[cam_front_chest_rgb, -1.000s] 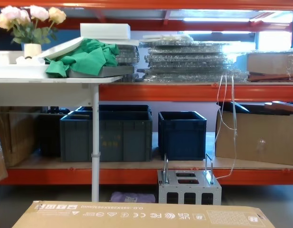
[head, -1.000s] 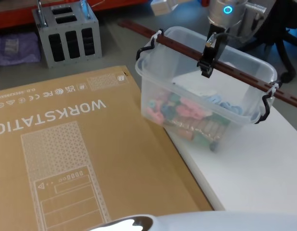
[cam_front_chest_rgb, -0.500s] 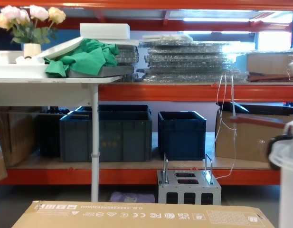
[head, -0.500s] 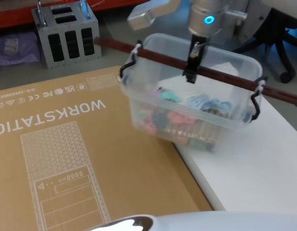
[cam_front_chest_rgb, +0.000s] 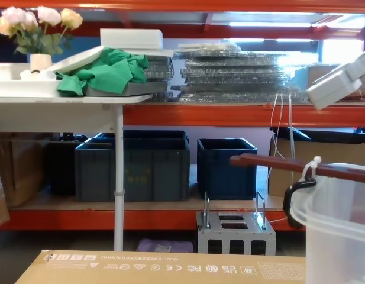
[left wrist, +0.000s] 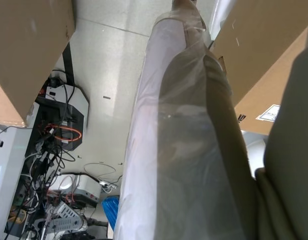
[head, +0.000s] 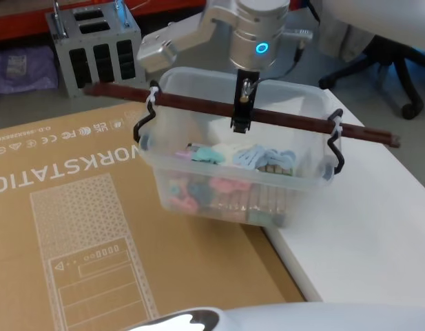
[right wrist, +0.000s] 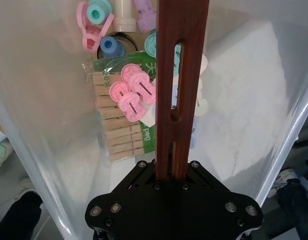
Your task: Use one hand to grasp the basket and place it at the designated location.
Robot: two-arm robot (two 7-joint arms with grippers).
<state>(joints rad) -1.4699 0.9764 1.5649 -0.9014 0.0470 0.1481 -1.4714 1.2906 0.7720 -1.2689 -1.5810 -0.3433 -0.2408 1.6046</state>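
The right gripper [head: 241, 118] is clamping its jaws on the bar handle [head: 188, 103], the basket [head: 303, 89] hanging just below them above cardboard box [head: 95, 227] and white table [head: 367, 227]. Grasping looks done; placing remains.

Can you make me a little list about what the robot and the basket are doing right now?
holder: right gripper, shut on the middle of the handle
carried: basket, a see-through tub hanging from that bar
inside: clothes pegs and small colourful clips
underneath: edge of the cardboard box, beside the white table
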